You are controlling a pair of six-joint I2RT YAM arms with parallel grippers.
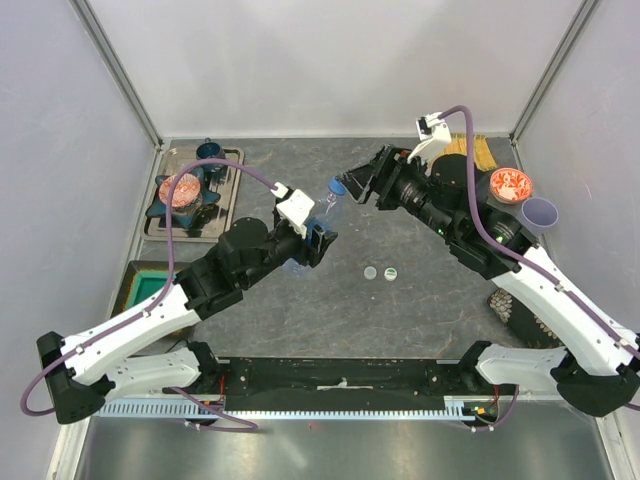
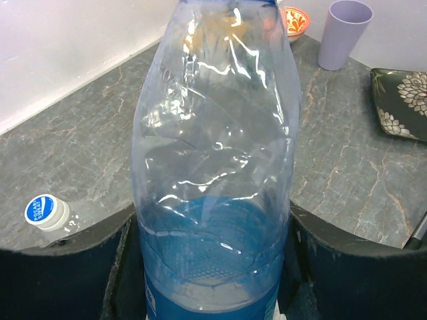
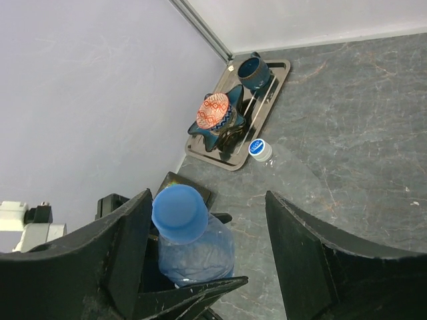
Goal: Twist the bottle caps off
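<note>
Left gripper point(image 1: 316, 240) clamps the blue-labelled bottle point(image 2: 217, 147) low on its body, right of the tray point(image 1: 230, 200), probably to resist twisting. Right gripper point(image 3: 207, 207) straddles the blue cap point(image 3: 179, 213), jaws apart, not gripping.

Dark stone table point(image 1: 420, 290) carries two loose caps point(image 1: 370, 272) (side by side), tray point(image 1: 232, 212).

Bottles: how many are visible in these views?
2. One blue-capped bottle is clamped in the left jaws; one bottle with a white-and-blue cap is on the table near the tray. Others may be hidden.
</note>
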